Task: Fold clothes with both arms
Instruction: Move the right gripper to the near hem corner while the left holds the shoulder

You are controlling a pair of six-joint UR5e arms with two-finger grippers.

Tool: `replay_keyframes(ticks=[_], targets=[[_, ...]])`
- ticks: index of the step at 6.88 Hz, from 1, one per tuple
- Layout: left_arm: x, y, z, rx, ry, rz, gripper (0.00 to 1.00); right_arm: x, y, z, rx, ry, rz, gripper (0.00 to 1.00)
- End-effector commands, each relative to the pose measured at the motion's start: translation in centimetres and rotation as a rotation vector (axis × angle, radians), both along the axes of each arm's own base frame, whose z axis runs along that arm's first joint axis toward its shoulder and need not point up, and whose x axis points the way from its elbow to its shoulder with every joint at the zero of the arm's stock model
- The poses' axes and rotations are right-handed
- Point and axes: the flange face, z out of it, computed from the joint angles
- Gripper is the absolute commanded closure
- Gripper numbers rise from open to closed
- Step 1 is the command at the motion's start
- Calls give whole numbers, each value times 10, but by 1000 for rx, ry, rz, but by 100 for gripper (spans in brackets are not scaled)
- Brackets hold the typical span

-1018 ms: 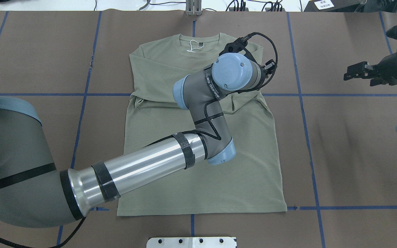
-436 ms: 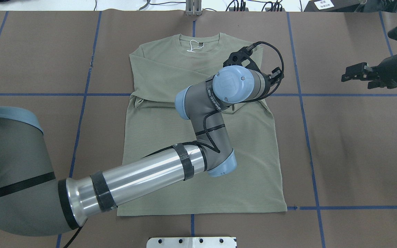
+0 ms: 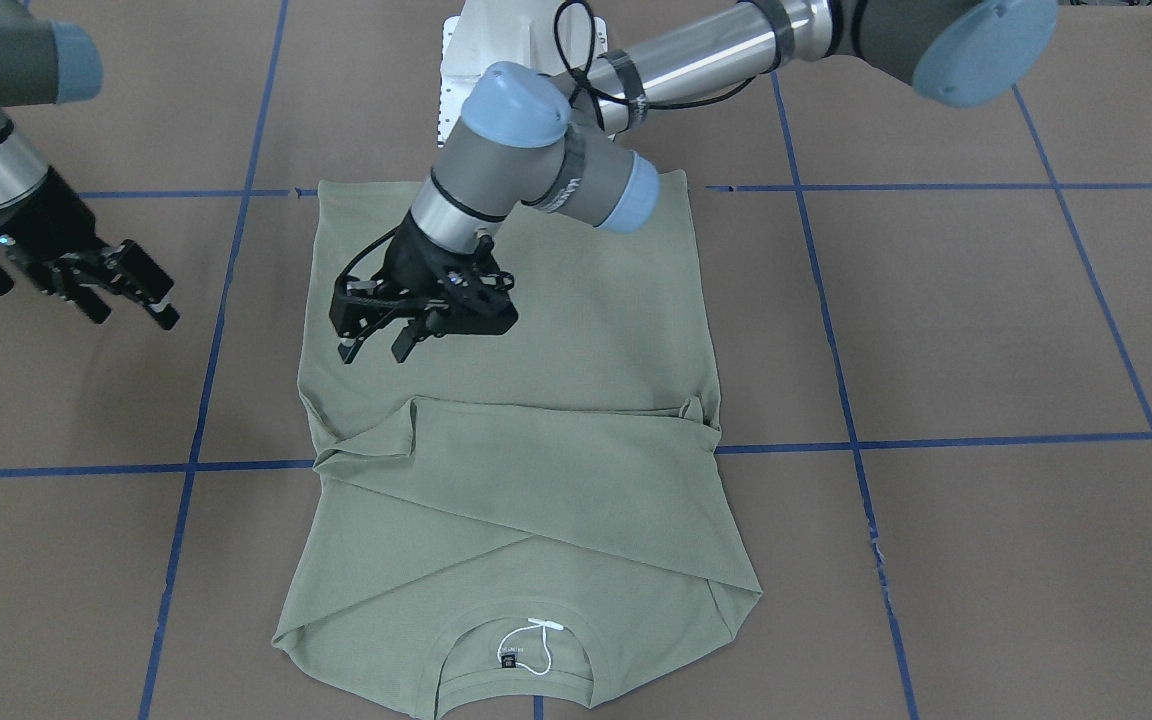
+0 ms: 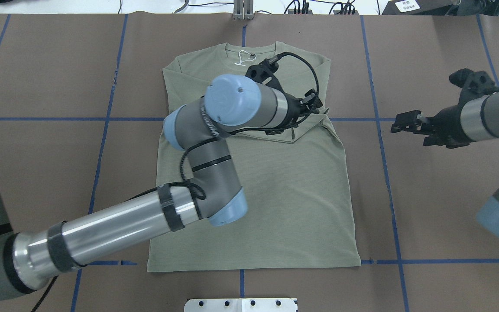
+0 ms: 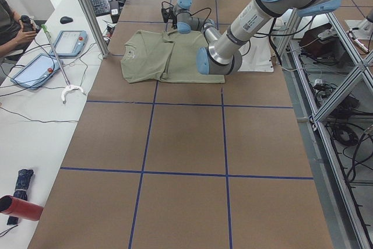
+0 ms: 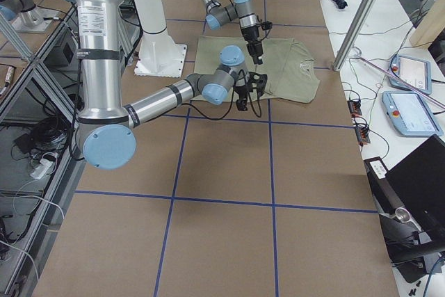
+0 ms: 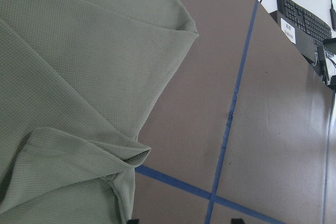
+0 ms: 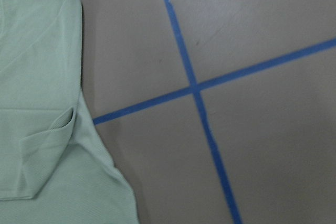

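Note:
The sage-green shirt (image 4: pixel 275 195) lies flat on the brown table, collar at the far side, both sleeves folded across the chest (image 3: pixel 536 480). Its black neck label with white string (image 4: pixel 245 57) shows at the collar. My left gripper (image 3: pixel 373 348) hovers open and empty just above the shirt's right side near the armpit; in the overhead view (image 4: pixel 311 104) the wrist mostly hides it. The left wrist view shows the folded sleeve edge (image 7: pixel 126 156). My right gripper (image 4: pixel 401 123) is open and empty above bare table right of the shirt (image 8: pixel 37 77), also seen in the front view (image 3: pixel 131 305).
Blue tape lines (image 4: pixel 379 119) cross the brown table cover. A white mounting plate (image 4: pixel 241 304) sits at the near edge. A side bench with tablets (image 5: pixel 76 42) and a seated operator (image 5: pixel 11 24) lies beyond the far edge.
My left arm swung its elbow left and drew the gripper back from the shirt's right shoulder toward the armpit. My right gripper moved left, closer to the shirt.

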Motion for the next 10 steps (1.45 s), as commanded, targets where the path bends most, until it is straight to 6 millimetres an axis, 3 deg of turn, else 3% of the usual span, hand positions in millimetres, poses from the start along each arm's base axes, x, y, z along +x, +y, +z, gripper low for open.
replay_keyframes(ticks=[1,2,3,5,7,10], targets=[[-83,25,57,106,-24,42,35,-84,88,-42,-66,-71,86,1],[-117,23,80,125,-36,66,36,-114,123,-36,-61,-57,116,2],[-132,20,91,126,-35,96,37,-129,148,-31,-54,-50,148,2],[-132,20,95,123,-39,94,37,-152,188,-22,-28,18,209,5],[-129,20,98,121,-40,97,37,-160,197,-11,-21,55,204,6],[-129,20,99,126,-32,94,36,-166,211,-11,-50,48,189,12]])
